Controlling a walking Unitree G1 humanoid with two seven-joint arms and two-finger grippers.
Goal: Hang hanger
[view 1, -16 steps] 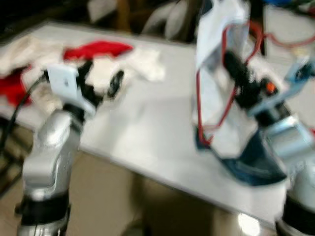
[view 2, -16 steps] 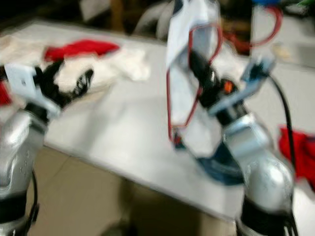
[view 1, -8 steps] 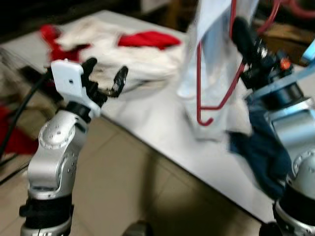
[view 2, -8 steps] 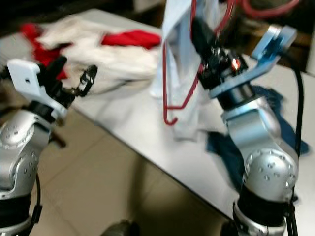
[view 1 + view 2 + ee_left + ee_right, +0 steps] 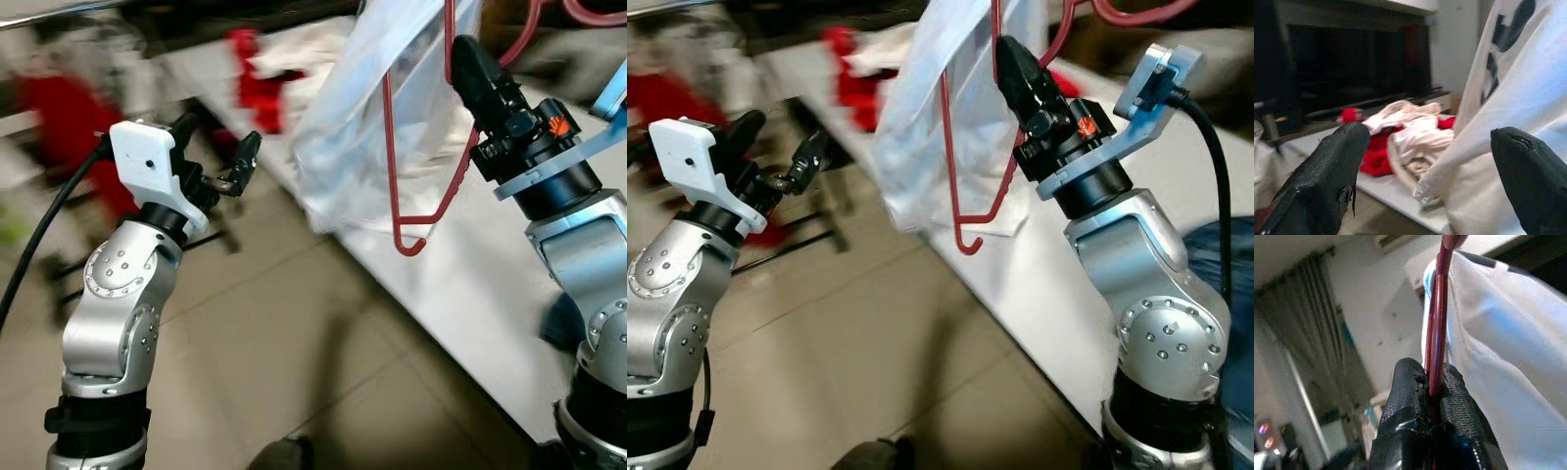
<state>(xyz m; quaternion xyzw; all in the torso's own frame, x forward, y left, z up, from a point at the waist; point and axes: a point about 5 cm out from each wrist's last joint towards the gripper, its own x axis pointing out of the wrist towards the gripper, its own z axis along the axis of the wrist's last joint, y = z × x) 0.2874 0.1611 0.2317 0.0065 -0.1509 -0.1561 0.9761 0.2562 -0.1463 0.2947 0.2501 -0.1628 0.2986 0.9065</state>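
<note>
My right gripper (image 5: 465, 64) is raised over the table's edge and shut on the wire of a red hanger (image 5: 390, 166). A white garment (image 5: 362, 127) with dark print hangs on it. In the right wrist view the two fingertips (image 5: 1410, 382) pinch the hanger's red wire (image 5: 1437, 323), with the white garment (image 5: 1508, 357) just behind. The hanger's hooked end (image 5: 965, 240) dangles low, clear of the table. My left gripper (image 5: 220, 137) is held up to the left of the garment, open with nothing in it. Its view looks past the fingers (image 5: 1332, 166) at the garment (image 5: 1508, 98).
The white table (image 5: 490, 294) runs diagonally along the right. A pile of red and white clothes (image 5: 1400, 132) lies at its far end, and a blue garment (image 5: 1234, 264) lies near my right arm. Tiled floor (image 5: 294, 343) spreads below. A blurred red shape (image 5: 59, 108) shows far left.
The camera has swung, so the table now sits to the right with floor below. The right gripper still holds the hanger, and the garment has swung out to the left. The left gripper stays open.
</note>
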